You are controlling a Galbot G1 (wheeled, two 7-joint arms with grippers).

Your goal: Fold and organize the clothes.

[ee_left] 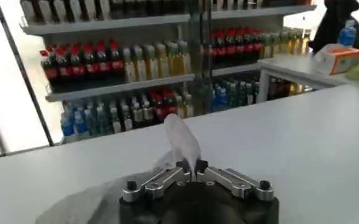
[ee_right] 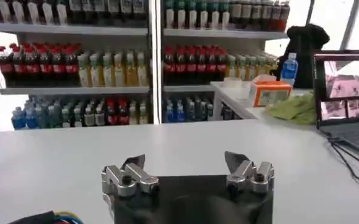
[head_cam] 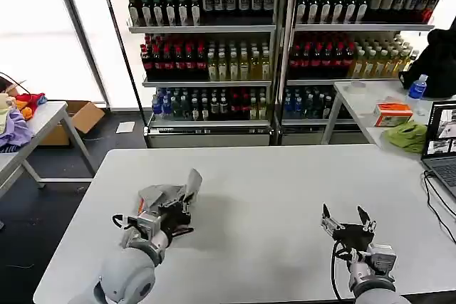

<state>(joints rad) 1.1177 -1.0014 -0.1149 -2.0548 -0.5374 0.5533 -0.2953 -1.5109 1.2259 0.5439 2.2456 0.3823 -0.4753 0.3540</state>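
Observation:
A light grey piece of the clothes [head_cam: 162,193] lies bunched on the white table [head_cam: 271,183] at its left side. My left gripper [head_cam: 178,208] is shut on a fold of it. In the left wrist view the pinched fold [ee_left: 180,136] stands up from between the closed fingertips of that gripper [ee_left: 192,168], and more grey cloth spreads beneath the gripper's body. No chest print or collar shows. My right gripper [head_cam: 347,219] hovers low over the table's front right, open with nothing between its fingers [ee_right: 133,163]; bare tabletop lies ahead of it.
Shelves of drink bottles [head_cam: 214,55] stand behind the table. A side table at the right holds a lime-green cloth [head_cam: 407,135], an orange box [head_cam: 392,113], a water bottle [head_cam: 417,88] and a laptop [head_cam: 442,140] with its cable. Purple and orange garments [head_cam: 16,115] lie on a left table.

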